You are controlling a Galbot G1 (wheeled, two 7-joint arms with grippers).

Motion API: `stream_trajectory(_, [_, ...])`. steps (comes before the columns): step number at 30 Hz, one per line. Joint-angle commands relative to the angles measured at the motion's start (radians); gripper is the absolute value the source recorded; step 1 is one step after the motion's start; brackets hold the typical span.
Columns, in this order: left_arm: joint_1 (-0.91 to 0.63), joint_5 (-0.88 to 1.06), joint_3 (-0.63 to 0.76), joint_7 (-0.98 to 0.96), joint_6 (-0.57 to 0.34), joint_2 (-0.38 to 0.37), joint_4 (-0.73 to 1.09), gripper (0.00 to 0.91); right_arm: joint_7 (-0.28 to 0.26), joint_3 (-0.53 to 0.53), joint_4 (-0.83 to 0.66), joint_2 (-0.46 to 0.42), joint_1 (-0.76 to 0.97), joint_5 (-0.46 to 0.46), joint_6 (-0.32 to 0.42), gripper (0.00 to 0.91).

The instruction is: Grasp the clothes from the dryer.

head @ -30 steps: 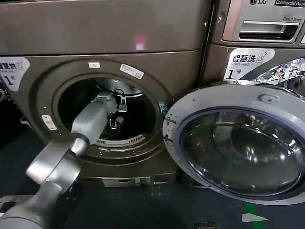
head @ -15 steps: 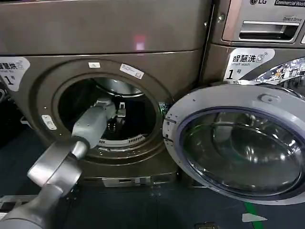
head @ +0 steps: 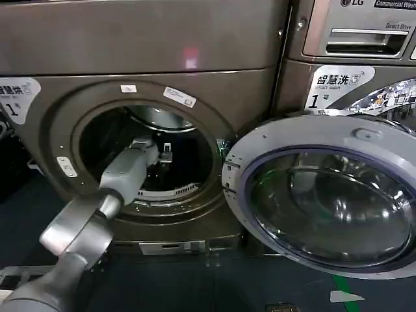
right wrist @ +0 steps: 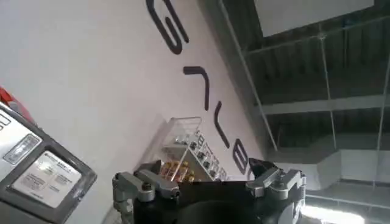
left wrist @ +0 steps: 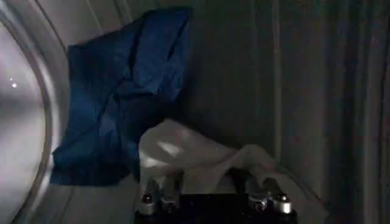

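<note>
The left hand (left wrist: 213, 204) is deep inside the dryer (head: 58, 117) drum, its fingers spread either side of the clothes (left wrist: 189, 155) lying on the drum wall beside a blue cloth (left wrist: 122, 91), so closing and pulling out are still to do
</note>
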Motion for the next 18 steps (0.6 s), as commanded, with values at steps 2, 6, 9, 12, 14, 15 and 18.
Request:
stream_trajectory(2, [0.003,-0.001,-0.001,0.005,0.0,0.002,0.001,0.0,0.0,0.0,0.0,-0.001,0.001,-0.001,0.0,0.907])
stream_trajectory(6, [0.003,-0.002,-0.002,0.011,-0.005,0.005,0.001,0.0,0.0,0.001,-0.002,-0.001,0.001,0.0,0.001,0.907])
stream_trajectory(9, [0.008,-0.005,-0.011,0.011,-0.009,0.005,-0.011,0.0,0.0,0.003,-0.004,-0.003,0.0,0.0,0.001,0.907])
stream_trajectory(12, [0.012,-0.029,-0.041,-0.002,-0.001,0.002,-0.034,0.0,0.001,0.004,-0.004,-0.003,-0.001,-0.001,0.001,0.907])
stream_trajectory(14, [0.018,-0.037,-0.074,-0.023,0.012,0.001,-0.064,0.0,0.002,0.003,-0.003,-0.002,0.0,0.0,0.001,0.907])
stream_trajectory(15, [0.019,-0.047,-0.104,-0.034,0.024,-0.002,-0.074,0.0,0.002,0.003,-0.002,-0.002,0.0,0.0,0.001,0.907])
stream_trajectory(18, [0.022,-0.074,-0.162,-0.063,0.047,-0.008,-0.09,0.0,0.003,0.004,-0.003,-0.002,0.0,0.0,0.002,0.907])
